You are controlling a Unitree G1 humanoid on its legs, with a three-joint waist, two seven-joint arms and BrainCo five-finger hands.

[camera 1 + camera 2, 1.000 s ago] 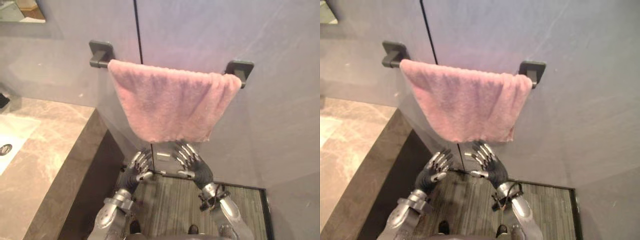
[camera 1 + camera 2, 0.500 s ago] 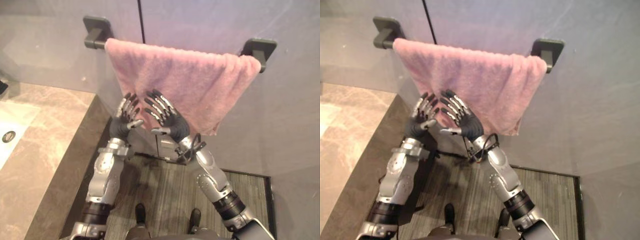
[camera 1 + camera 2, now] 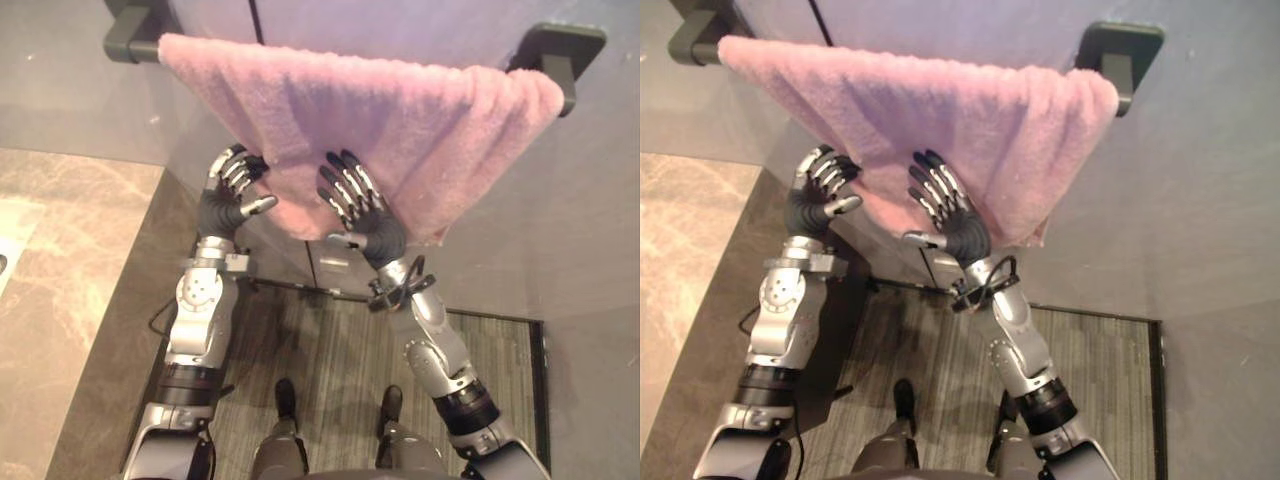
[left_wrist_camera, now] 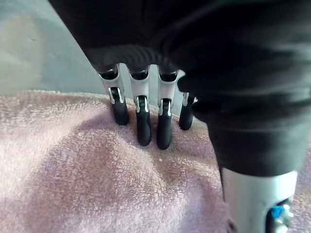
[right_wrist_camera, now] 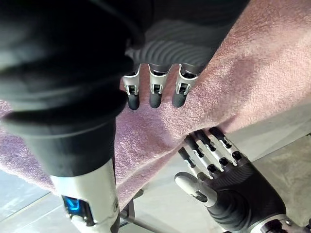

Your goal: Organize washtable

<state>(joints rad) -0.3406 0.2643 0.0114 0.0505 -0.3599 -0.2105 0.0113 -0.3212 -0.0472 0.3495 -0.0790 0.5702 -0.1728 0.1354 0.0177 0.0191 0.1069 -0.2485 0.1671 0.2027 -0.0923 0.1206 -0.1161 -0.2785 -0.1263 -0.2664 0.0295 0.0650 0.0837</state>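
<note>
A pink towel [image 3: 400, 120] hangs over a dark towel bar [image 3: 556, 50] on the grey wall. My left hand [image 3: 228, 195] is raised at the towel's lower left edge. It is open, and its fingertips [image 4: 141, 124] press against the pile of the towel [image 4: 97, 184]. My right hand [image 3: 365, 215] is open with spread fingers in front of the towel's lower middle. Its fingertips [image 5: 154, 92] rest on the towel [image 5: 252, 73], and the left hand [image 5: 228, 189] shows beside the hem. Neither hand holds the cloth.
A brown marble counter [image 3: 60, 280] runs along the left. The bar's left bracket [image 3: 128, 35] sits at the upper left. A striped floor [image 3: 330, 370] lies below the towel, and a dark vertical seam [image 3: 252, 15] splits the wall.
Both hands have risen from below the towel to its lower part and moved apart, the left toward the left edge. The view has also shifted, so the towel appears nearer.
</note>
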